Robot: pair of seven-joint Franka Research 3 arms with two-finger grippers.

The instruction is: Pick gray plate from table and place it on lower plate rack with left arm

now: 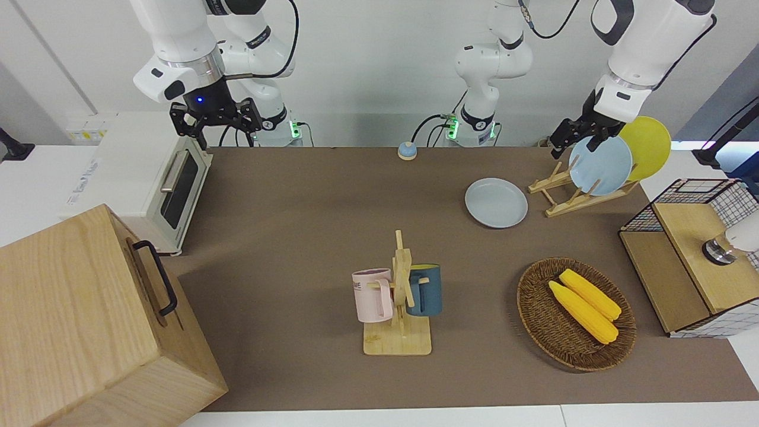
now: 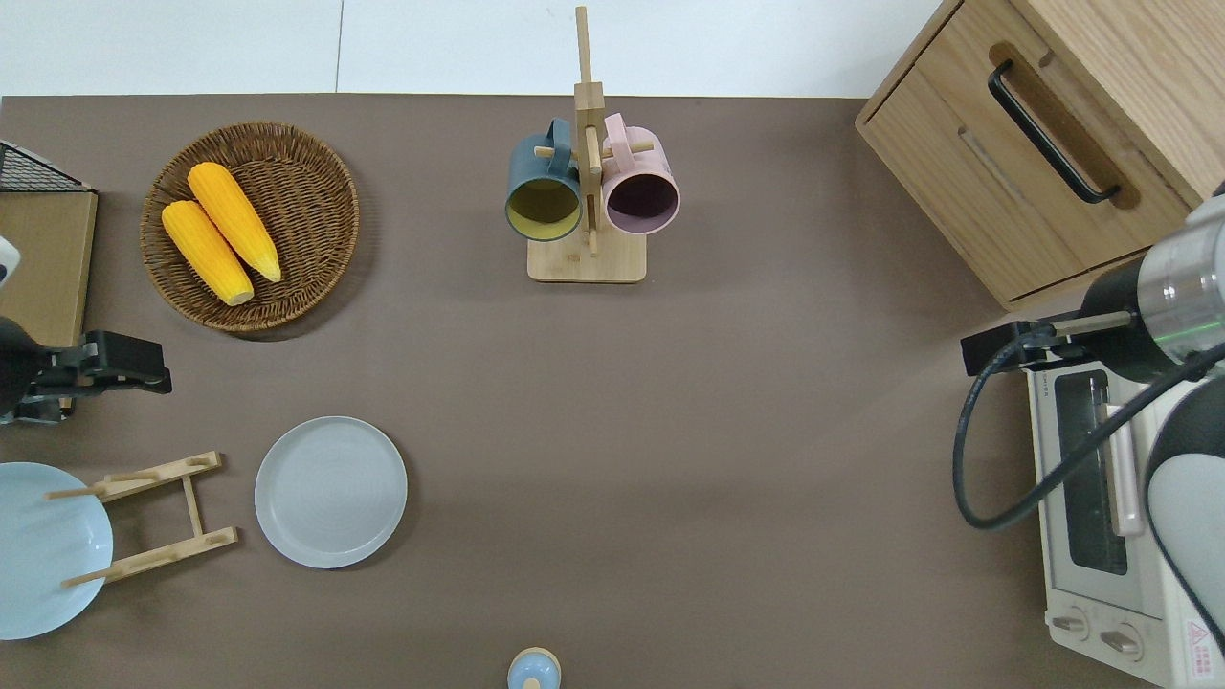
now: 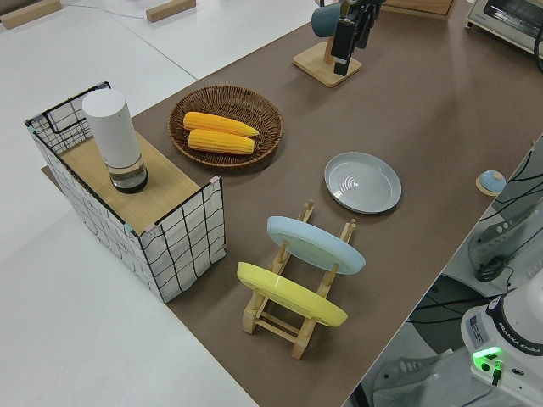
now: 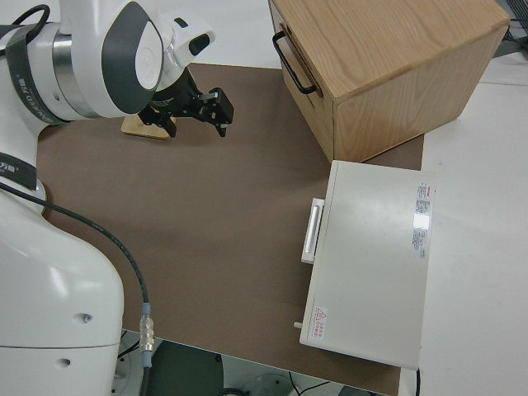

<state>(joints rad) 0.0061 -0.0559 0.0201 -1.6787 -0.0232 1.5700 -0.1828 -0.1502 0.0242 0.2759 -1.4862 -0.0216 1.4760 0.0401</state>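
The gray plate (image 1: 496,202) lies flat on the brown table (image 1: 308,225), beside the lower plate rack (image 1: 568,196) on the side toward the right arm's end; it also shows in the overhead view (image 2: 330,491) and the left side view (image 3: 363,182). The rack (image 2: 182,471) holds a light blue plate (image 1: 600,165) and a yellow plate (image 1: 647,145) on edge. My left gripper (image 1: 574,142) is open and empty in the air, over the table between the rack and the corn basket in the overhead view (image 2: 120,364). My right arm is parked.
A wicker basket (image 2: 316,167) with two corn cobs and a wire crate (image 1: 688,249) stand at the left arm's end. A mug stand (image 1: 398,308) with two mugs is mid-table. A toaster oven (image 1: 160,184) and a wooden cabinet (image 1: 89,320) are at the right arm's end.
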